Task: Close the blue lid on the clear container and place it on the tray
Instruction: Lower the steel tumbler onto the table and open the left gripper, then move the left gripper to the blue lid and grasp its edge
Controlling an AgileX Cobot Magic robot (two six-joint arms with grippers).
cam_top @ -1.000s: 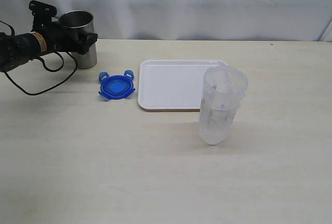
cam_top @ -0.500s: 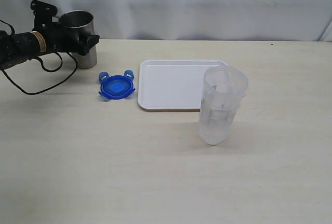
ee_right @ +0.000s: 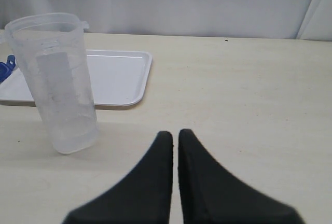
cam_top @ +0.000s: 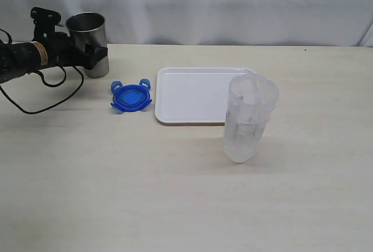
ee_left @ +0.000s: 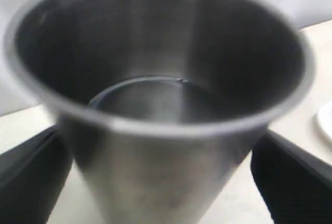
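two grippers, neither on a task item: the left gripper has its jaws wide on either side of the steel cup at the far left, and i cannot tell whether they press it; the right gripper is pinched closed on nothing, well above the table on the right. the blue lid lies flat just left of the tray, flaps splayed out; it looks light, thin and stiff, so a pinch on its rim between flaps should do. the clear container stands upright and uncapped just off the tray's near right corner; probably light, smooth and easily tipped, it wants a gentle hold around the mid-body while the lid is pressed on
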